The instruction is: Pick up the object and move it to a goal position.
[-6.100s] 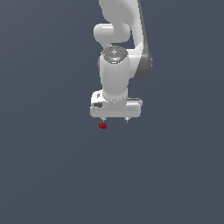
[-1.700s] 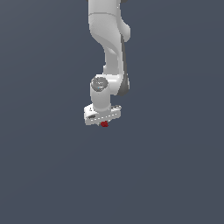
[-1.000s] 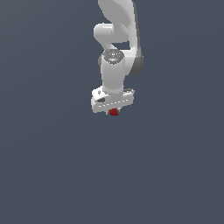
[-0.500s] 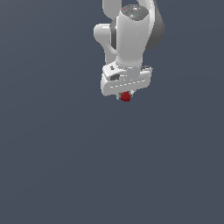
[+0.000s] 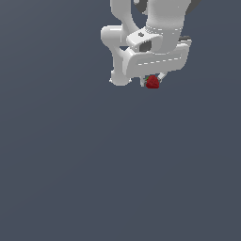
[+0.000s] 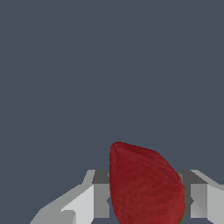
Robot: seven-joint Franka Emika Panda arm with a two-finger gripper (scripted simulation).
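Note:
The object is a small dark-red strawberry-shaped lump [image 5: 152, 83], held between the fingers under the white gripper [image 5: 152, 81]. The gripper is shut on it and carries it high in the exterior view, toward that view's right, with no surface touching it. In the wrist view the strawberry [image 6: 144, 183] fills the space between the two grey-white fingers [image 6: 94, 199], its pointed end out beyond the fingertips. A sliver of green shows at its edge. The fingertips are partly hidden behind the strawberry in the exterior view.
The white arm [image 5: 141, 33] comes down from the upper edge of the exterior view. Everything around it is a plain dark grey-blue background [image 5: 70, 164] with no other object in view.
The gripper with the strawberry in it has risen and shifted toward the exterior view's right, and it now looks larger in that view. The grip has not changed.

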